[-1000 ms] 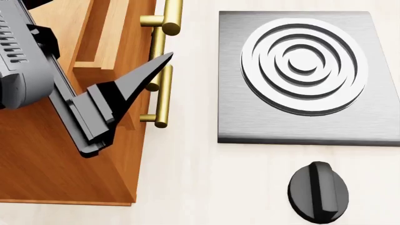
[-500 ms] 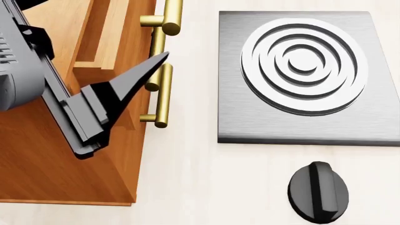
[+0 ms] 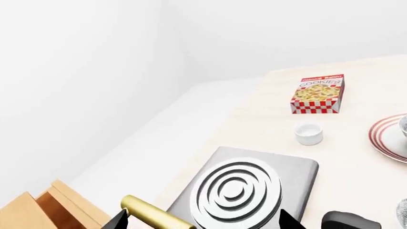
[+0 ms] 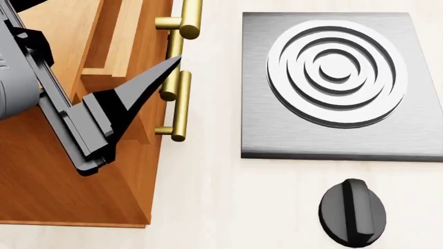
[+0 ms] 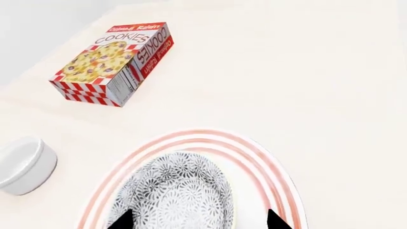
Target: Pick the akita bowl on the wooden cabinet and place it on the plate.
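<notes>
Evidently my right gripper (image 5: 198,220) has its part nearly done: its fingertips stand wide apart, straddling the akita bowl (image 5: 175,195), which sits inside the red rings of the plate (image 5: 267,167). One tip is clearly off the bowl, so I judge it released. My left gripper (image 3: 203,220) is also spread wide and empty. Over the last second it has barely moved over the wooden cabinet (image 4: 55,176), still close to the brass handle (image 4: 181,104). The head view shows only the cabinet, the stove burner (image 4: 332,72) and a black knob (image 4: 351,210); the bowl shows in both wrist views, along with the cookie box (image 5: 114,64) and a white cup (image 5: 22,164) on the counter (image 5: 305,71).
</notes>
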Tool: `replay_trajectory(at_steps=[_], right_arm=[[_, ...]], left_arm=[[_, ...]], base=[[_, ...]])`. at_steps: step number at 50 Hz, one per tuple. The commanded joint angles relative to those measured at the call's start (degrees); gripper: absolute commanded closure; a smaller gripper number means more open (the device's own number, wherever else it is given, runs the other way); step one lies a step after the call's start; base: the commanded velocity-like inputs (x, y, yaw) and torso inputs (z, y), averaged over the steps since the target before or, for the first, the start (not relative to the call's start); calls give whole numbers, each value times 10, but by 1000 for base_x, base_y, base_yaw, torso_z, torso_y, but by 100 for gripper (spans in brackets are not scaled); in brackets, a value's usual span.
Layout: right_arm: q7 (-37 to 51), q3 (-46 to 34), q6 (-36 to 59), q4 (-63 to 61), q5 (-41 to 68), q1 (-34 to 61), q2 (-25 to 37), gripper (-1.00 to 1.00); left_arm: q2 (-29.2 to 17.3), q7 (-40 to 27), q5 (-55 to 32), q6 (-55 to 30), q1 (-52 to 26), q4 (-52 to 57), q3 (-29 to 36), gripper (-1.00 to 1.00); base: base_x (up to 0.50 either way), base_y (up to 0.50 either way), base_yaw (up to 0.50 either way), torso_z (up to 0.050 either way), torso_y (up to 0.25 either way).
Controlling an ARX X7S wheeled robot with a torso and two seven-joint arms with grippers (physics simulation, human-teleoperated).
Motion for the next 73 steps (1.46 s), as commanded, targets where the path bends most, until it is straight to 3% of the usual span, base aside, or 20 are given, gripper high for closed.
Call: replay_trajectory(at_steps=[1,16,44,73], right_arm=[[21,14,32,-44,31,5,14,-100],[76,6,89,-157,127,80,51,-100],[174,-18,153,-230,268,184,107,-100],[330,-129,173,-275,474,331,190,-100]], left_arm=[[-2,-4,-4,0,1,5,-1,-100],[-2,-4,-5,2,0,3,-1,-100],[-10,-9,-13,4,-1,8,-7,-100],[-31,-22,-31,5,6,24,-19,-100]], base=[[0,0,0,0,0],[0,0,0,0,0],[0,0,0,0,0],[0,0,0,0,0]])
